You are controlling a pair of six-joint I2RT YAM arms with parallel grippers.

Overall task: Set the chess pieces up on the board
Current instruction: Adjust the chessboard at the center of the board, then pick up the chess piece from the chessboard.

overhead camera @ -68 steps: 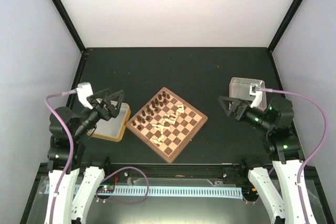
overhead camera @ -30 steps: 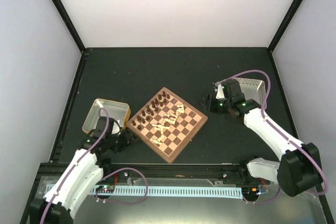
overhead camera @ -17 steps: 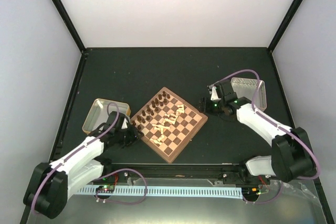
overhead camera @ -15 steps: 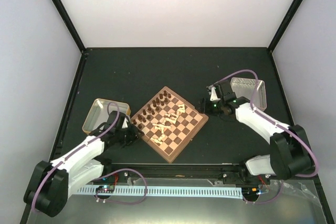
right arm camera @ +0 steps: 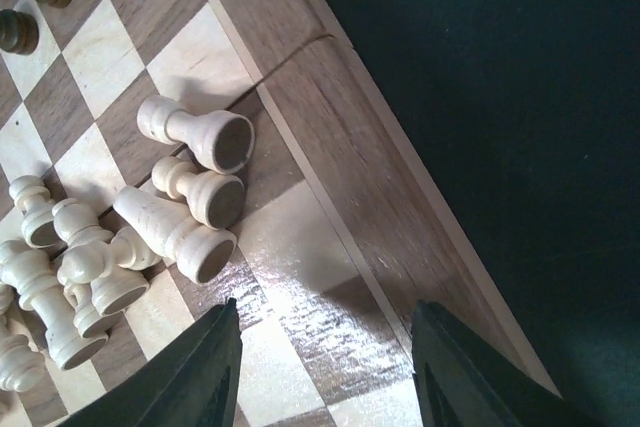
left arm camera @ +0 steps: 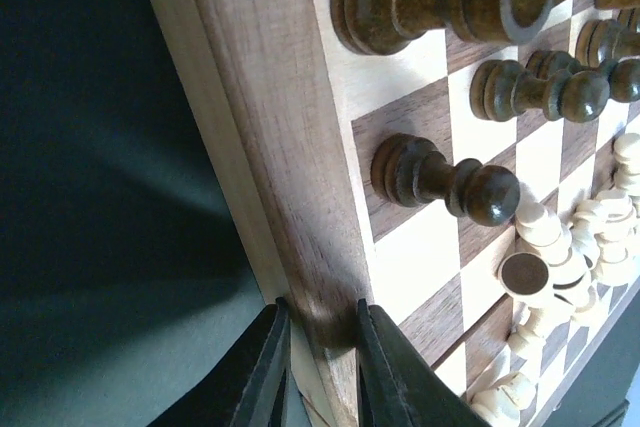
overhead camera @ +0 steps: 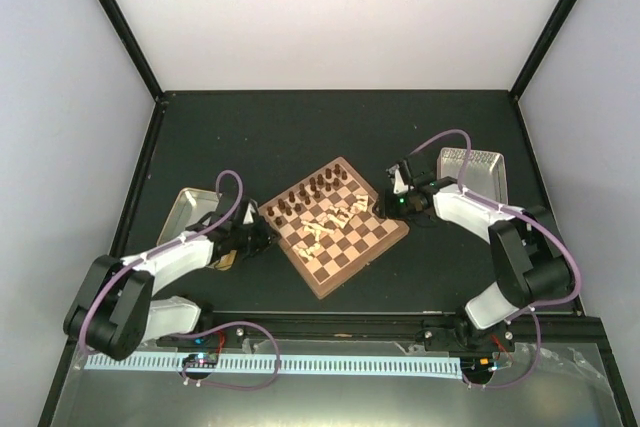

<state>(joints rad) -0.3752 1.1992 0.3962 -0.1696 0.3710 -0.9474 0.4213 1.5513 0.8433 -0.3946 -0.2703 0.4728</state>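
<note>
You are turning the board (overhead camera: 346,263) squarer than a moment ago, left tool (left arm camera: 322,349) pinching its left rim, right tool (right arm camera: 326,369) spread over its right edge. The pieces (overhead camera: 330,223) are lying heaped mid-board.

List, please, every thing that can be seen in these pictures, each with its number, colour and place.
the board: one, dark brown and light tan squares with a brown border, middle of the table, turned cornerwise.
the chess pieces: a heap too tangled to count, cream, lying on their sides at the middle of the board.
dark chessmen: two rows, dark brown, upright along the board's far-left edge.
left tray: one, grey metal, left of the board.
right tray: one, grey metal, right of the board.
table: one, black, under everything.
left gripper: one, black fingers, closed on the board's left border.
right gripper: one, black fingers, open over the board's right corner.
</note>
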